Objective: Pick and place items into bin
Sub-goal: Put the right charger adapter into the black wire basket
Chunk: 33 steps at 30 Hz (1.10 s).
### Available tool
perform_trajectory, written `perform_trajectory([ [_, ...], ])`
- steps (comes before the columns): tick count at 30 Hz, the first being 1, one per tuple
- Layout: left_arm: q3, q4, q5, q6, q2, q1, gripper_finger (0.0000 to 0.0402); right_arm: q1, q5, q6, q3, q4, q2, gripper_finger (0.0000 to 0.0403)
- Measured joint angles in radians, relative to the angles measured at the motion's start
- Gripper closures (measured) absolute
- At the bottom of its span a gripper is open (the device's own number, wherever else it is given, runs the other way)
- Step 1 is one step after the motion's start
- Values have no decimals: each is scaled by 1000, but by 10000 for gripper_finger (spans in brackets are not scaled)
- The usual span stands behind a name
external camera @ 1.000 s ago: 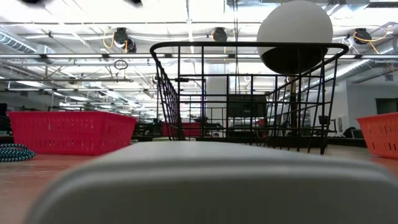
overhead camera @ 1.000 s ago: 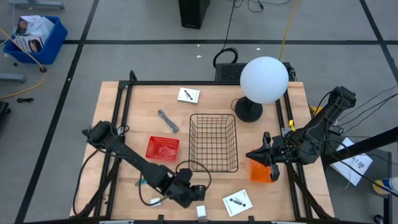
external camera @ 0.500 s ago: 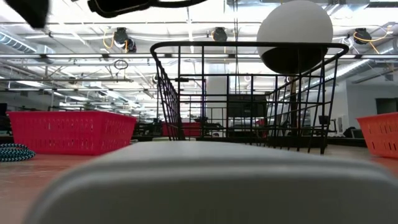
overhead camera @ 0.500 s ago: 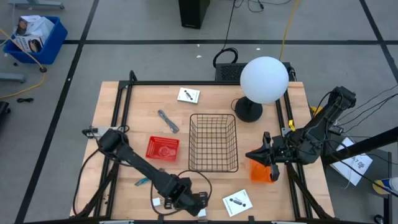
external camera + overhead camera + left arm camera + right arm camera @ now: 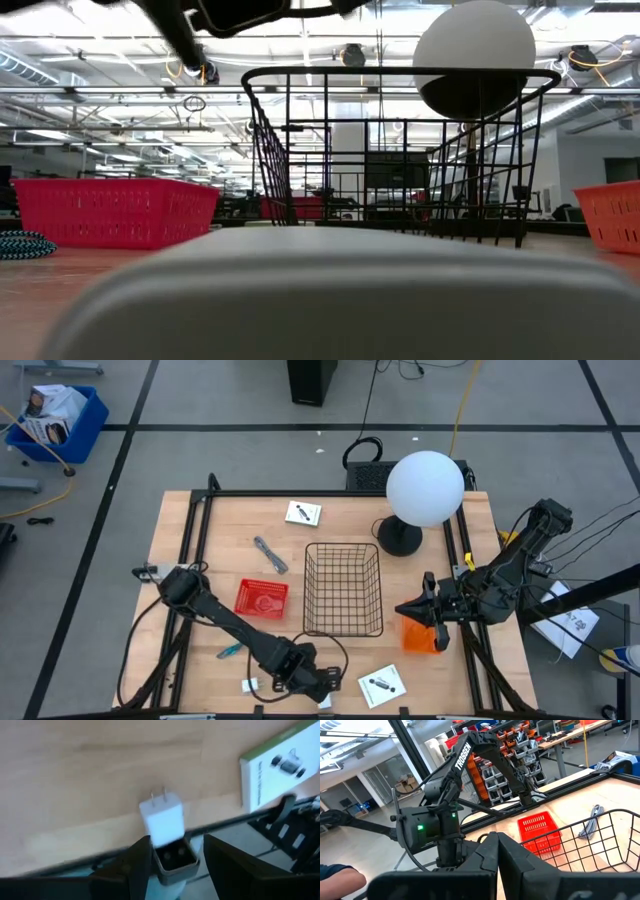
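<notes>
My left gripper [image 5: 321, 694] is low at the table's near edge, open. In the left wrist view its fingers [image 5: 176, 840] stand on either side of a tiny white block [image 5: 162, 817] with two prongs, which lies flat on the wood; I see no touch. A second white block [image 5: 250, 686] and the slim teal tool [image 5: 230, 652] lie to its left. One white card [image 5: 380, 684] lies to its right, the other [image 5: 302, 513] near the far edge. The grey bent piece [image 5: 270, 555] lies left of the black wire basket [image 5: 343, 590]. My right gripper [image 5: 408, 610] waits, shut, at the orange bin [image 5: 422, 636].
A red basket [image 5: 262, 598] sits left of the wire basket. A white globe lamp [image 5: 425, 488] stands at the far right. A cable loop [image 5: 320, 645] lies beside my left arm. A pale blurred shape [image 5: 330, 290] fills the low view's foreground.
My left gripper has moved toward the table's near edge and a little to the right, coming over the white block there, while its arm has swung round behind it. In the low view the arm has come into sight at the top.
</notes>
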Motion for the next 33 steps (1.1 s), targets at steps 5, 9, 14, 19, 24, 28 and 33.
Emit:
perform_trajectory([
  [5, 0, 7, -49, 13, 0, -1, 215, 0, 0, 0, 0, 0, 0, 403],
  [9, 0, 7, -51, -9, 13, -4, 215, 0, 0, 0, 0, 0, 0, 403],
  [14, 0, 52, -47, 0, 26, 2, 215, 0, 0, 0, 0, 0, 0, 403],
  [19, -1, 45, -40, 11, 45, 4, 215, 0, 0, 0, 0, -1, 0, 403],
  [24, -1, 55, -16, 30, 59, 15, 215, 0, 0, 0, 0, -1, 0, 403],
  [28, -1, 57, -25, 26, 58, 11, 215, 0, 0, 0, 0, 0, 0, 403],
  [33, -1, 106, -36, 72, 58, 13, 215, 0, 0, 0, 0, 0, 0, 403],
])
